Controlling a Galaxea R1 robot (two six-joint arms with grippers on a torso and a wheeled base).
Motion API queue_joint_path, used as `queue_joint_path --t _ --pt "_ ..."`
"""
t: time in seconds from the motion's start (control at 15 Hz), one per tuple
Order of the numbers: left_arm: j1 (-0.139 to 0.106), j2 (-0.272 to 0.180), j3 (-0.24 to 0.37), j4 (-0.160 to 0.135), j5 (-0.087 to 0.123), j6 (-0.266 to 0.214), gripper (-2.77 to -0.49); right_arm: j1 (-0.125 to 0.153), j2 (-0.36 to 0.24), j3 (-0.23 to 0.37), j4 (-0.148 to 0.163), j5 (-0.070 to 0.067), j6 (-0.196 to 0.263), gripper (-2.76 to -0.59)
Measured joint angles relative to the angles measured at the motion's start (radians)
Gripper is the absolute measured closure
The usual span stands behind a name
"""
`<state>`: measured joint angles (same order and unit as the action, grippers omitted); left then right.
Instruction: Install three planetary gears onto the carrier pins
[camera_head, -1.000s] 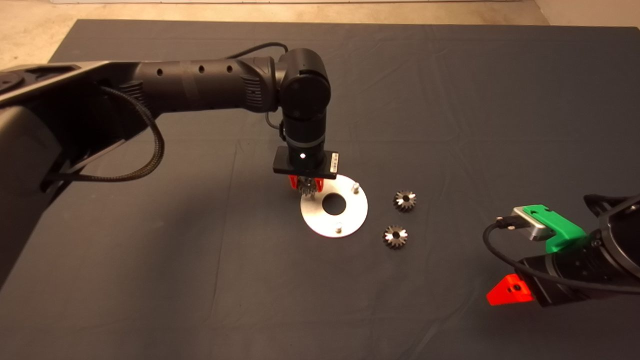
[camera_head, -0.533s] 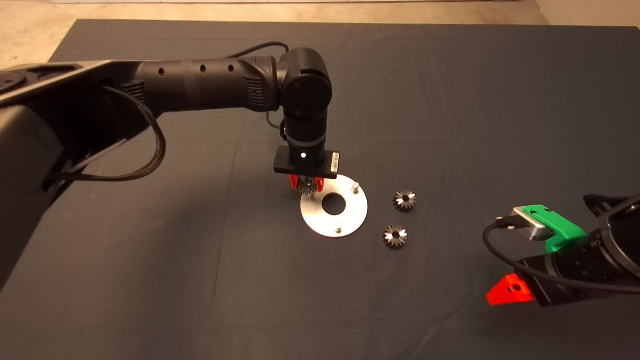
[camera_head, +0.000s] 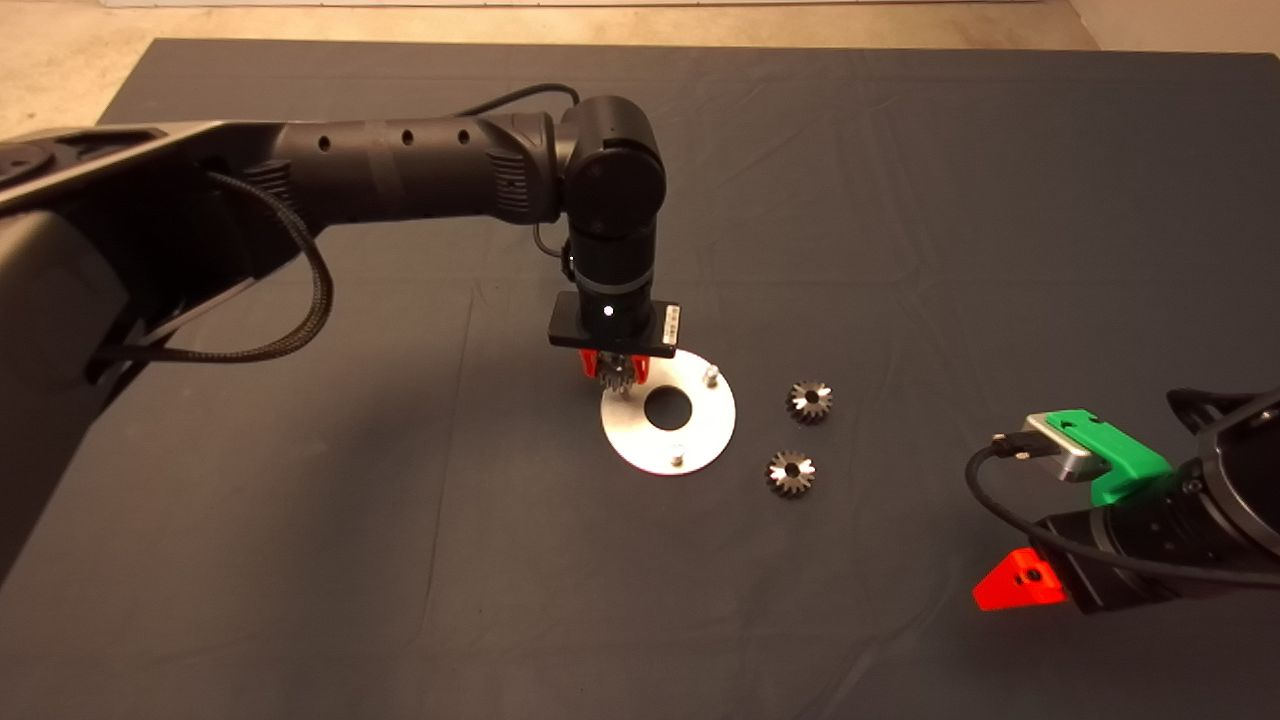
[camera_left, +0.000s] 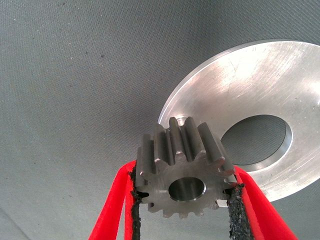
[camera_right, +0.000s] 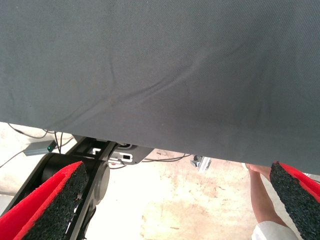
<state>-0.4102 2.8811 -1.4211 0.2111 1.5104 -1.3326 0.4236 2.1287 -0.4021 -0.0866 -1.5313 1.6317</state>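
Note:
The silver carrier disc (camera_head: 700, 438) lies mid-mat with a large central hole; two of its carrier pins show, one (camera_head: 711, 376) at the far right and one (camera_head: 677, 458) at the near edge. The third pin is hidden under my left gripper (camera_head: 614, 375), which stands over the disc's left edge, shut on a planetary gear (camera_head: 613, 378). In the left wrist view this gear (camera_left: 184, 170) sits between the pads (camera_left: 135, 200) just above the disc (camera_left: 235, 80). Two more gears (camera_head: 809, 401) (camera_head: 790, 472) lie on the mat right of the disc. My right gripper (camera_right: 175, 205) is open, parked at the lower right.
The dark mat (camera_head: 300, 560) covers the table. My left arm (camera_head: 400, 180) reaches in from the left, above the mat. In the right wrist view a person's leg (camera_right: 262, 200) and a black stand (camera_right: 95, 165) show on the floor past the mat's edge.
The left arm has stayed in place with the gear still in its grip. The right arm, the disc and the loose gears have not moved.

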Motion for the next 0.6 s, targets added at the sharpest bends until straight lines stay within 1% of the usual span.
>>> queue_joint_path --t 0.13,0.47,0.53,0.6 --pt "0.0 -0.002 -0.004 0.0 -0.004 0.011 -0.86 0.0 0.002 0.0 0.0 0.0 0.0 -2.73" --pt "0.0 -0.001 -0.006 0.0 -0.008 0.011 -0.86 0.0 0.001 0.0 0.0 0.0 0.0 -2.73" --pt "0.0 -0.002 -0.006 -0.001 -0.013 0.011 -0.86 0.0 0.002 0.0 0.0 0.0 0.0 -2.73" --pt "0.0 -0.002 -0.006 0.001 -0.031 0.011 -0.85 0.0 0.002 0.0 0.0 0.0 0.0 -2.73"
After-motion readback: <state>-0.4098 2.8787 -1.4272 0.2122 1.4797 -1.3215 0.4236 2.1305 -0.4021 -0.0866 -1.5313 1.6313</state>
